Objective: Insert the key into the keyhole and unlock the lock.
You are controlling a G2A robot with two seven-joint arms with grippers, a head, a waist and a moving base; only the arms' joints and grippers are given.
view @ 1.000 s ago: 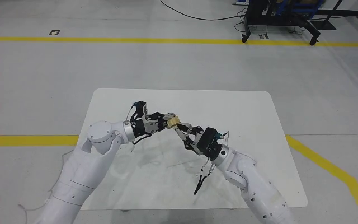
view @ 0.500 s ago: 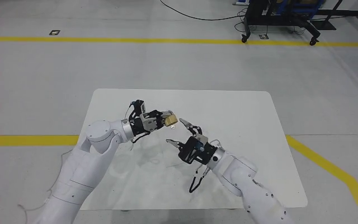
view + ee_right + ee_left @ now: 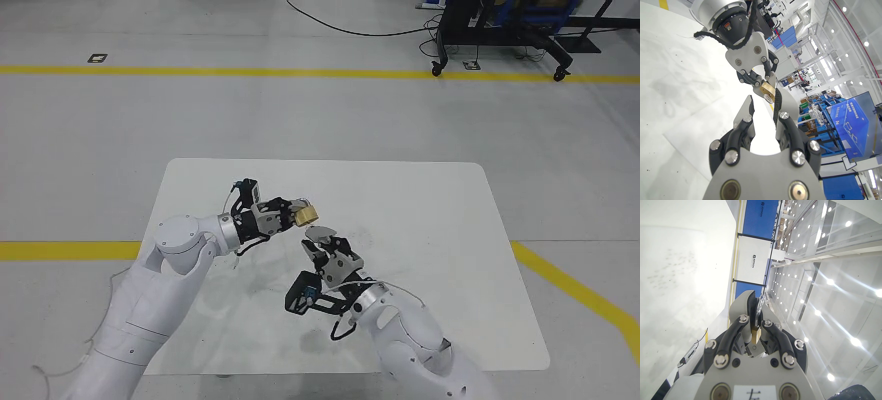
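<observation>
Lock (image 3: 768, 90): brass, clenched in left tool (image 3: 298, 214), keyhole end presented outward for access.
Right tool (image 3: 322, 240): released, empty, poised just beside it.

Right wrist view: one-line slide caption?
Open right gripper faces the brass padlock clamped in the left gripper.

Top view: white rectangular desk (image 3: 440, 200) with rounded corners, at the centre of the frame, standing on a pale grey floor (image 3: 300, 110). A yellow floor stripe (image 3: 60, 250) meets the desk's left edge at mid-height and shows again at its right edge. Wrist views: faint grey smudges (image 3: 672, 264) and scattered dark specks (image 3: 664, 103) on the desk top.
</observation>
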